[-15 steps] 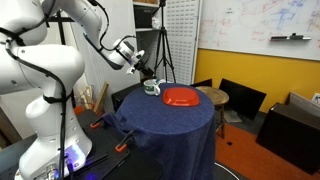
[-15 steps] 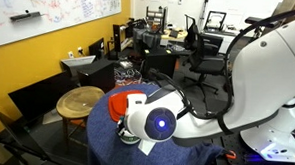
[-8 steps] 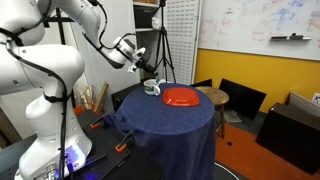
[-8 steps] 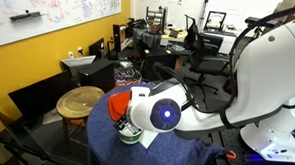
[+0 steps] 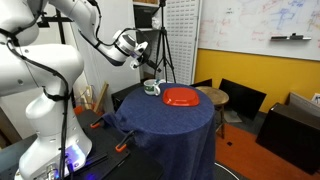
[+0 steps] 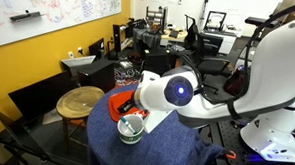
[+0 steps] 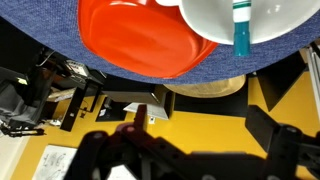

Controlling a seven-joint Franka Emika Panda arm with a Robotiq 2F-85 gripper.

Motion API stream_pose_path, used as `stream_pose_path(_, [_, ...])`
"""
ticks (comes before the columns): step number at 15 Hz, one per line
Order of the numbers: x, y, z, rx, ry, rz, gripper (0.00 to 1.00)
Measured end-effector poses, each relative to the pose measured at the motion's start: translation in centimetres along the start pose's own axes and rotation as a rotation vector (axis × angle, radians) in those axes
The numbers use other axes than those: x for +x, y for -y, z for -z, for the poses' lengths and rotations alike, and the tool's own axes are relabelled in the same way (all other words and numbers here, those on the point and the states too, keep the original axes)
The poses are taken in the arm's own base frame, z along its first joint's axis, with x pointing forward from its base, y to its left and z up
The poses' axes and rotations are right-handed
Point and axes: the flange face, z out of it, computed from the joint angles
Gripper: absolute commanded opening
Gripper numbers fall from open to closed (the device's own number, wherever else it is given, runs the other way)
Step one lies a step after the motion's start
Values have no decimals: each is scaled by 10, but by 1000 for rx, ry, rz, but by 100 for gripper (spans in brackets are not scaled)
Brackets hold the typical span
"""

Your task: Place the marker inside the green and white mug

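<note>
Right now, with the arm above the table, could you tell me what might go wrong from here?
1. The marker leans on the rim of the green and white mug and appears to stick out past it; a knock could tip it out.
2. In an exterior view the green and white mug sits close under the arm's wrist, beside the red plate; a careless sweep might topple it.

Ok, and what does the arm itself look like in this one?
Glossy white arm of rounded links with dark seams, a black cable along it, and a round blue-lit cap on one joint. The gripper is black.
</note>
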Motion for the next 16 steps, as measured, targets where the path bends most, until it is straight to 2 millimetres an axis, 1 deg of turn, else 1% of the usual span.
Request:
stream_pose_path(3, [8,-17,-1,-1,9,-51,100])
stream_pose_path(11, [35,-61,-10,-15,28,-187,100])
stream_pose_path(16, [42,-84,-14,-12,26,-272,100])
